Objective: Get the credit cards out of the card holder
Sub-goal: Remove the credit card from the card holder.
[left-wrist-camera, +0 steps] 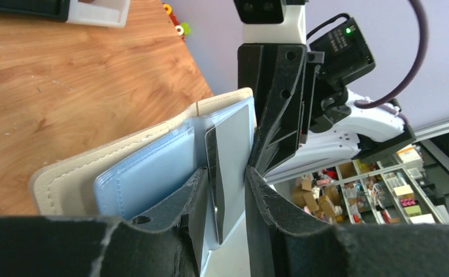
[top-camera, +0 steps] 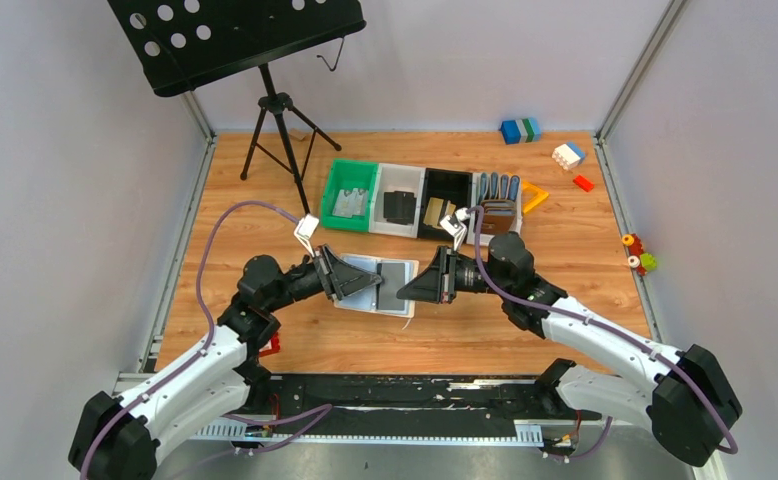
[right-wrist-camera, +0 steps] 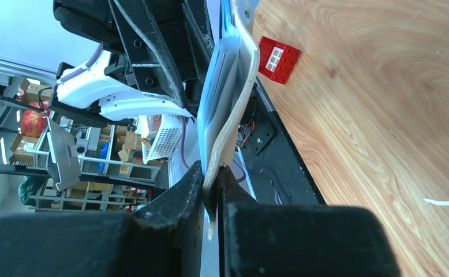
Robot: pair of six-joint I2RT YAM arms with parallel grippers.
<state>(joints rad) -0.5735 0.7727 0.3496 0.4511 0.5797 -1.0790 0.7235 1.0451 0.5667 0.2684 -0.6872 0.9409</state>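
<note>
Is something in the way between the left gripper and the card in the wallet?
No, nothing visible. The fingers of the left gripper already sit either side of the grey card in the open card holder. The right gripper pinches the holder's cover at the opposite edge.

beige card holder (left-wrist-camera: 66,184) spread open, a silvery grey card (left-wrist-camera: 236,144) tucked inside it

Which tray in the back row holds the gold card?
The black tray, third from the left; the gold card lies in it. The white tray holds something black, the green tray something grey.
</note>
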